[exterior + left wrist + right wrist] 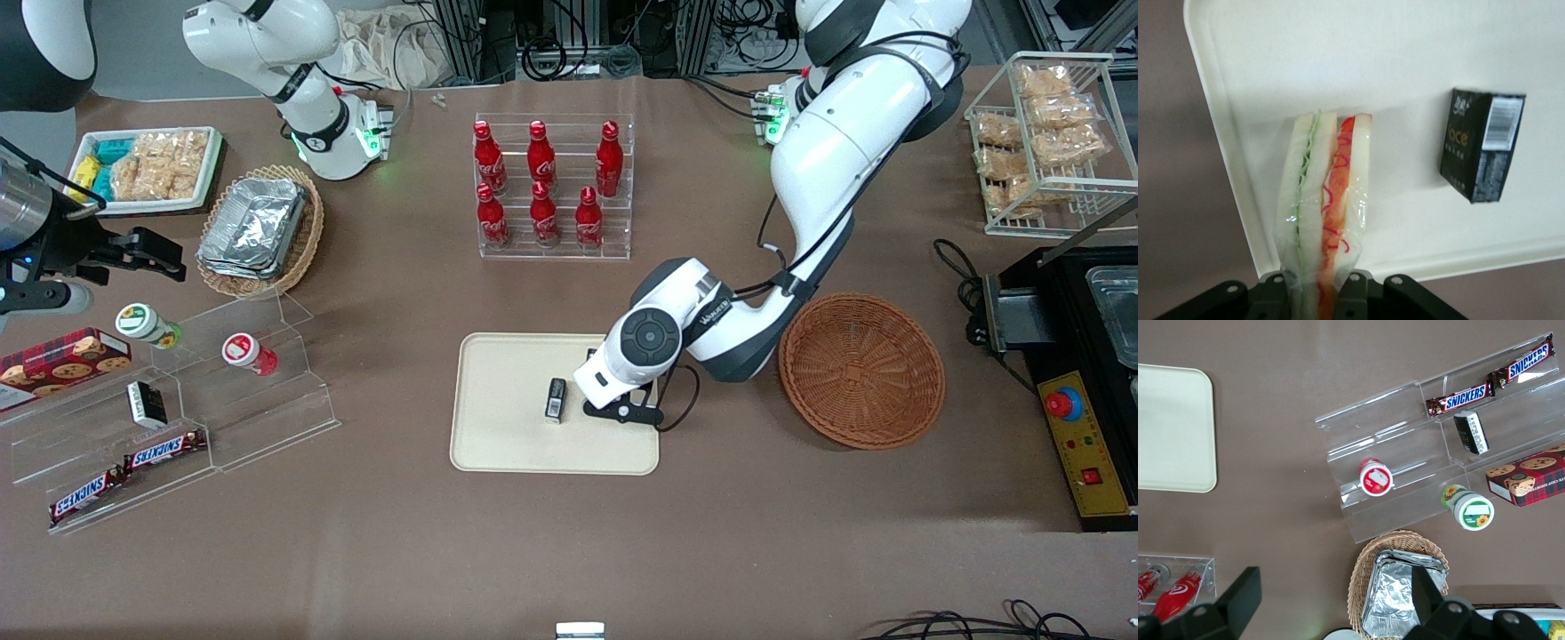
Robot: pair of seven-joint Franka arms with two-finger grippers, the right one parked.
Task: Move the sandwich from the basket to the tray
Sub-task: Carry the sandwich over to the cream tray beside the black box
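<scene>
The sandwich (1325, 200), a clear-wrapped wedge of pale bread with green and red filling, is held edge-on between the fingers of my left gripper (1319, 287), which is shut on it. The wedge hangs just over the cream tray (1405, 67), close to the tray's rim. In the front view the arm's wrist (649, 342) hovers above the tray (507, 373) at the end nearest the working arm, hiding the gripper and sandwich. The reddish-brown woven basket (861, 369) sits beside the tray toward the working arm's end, with nothing in it.
A small black box (1481, 143) stands on the tray (556, 398) beside the sandwich. A rack of red bottles (551, 187) stands farther from the front camera. Clear acrylic shelves with snacks (178, 418) and a foil-container basket (258, 229) lie toward the parked arm's end.
</scene>
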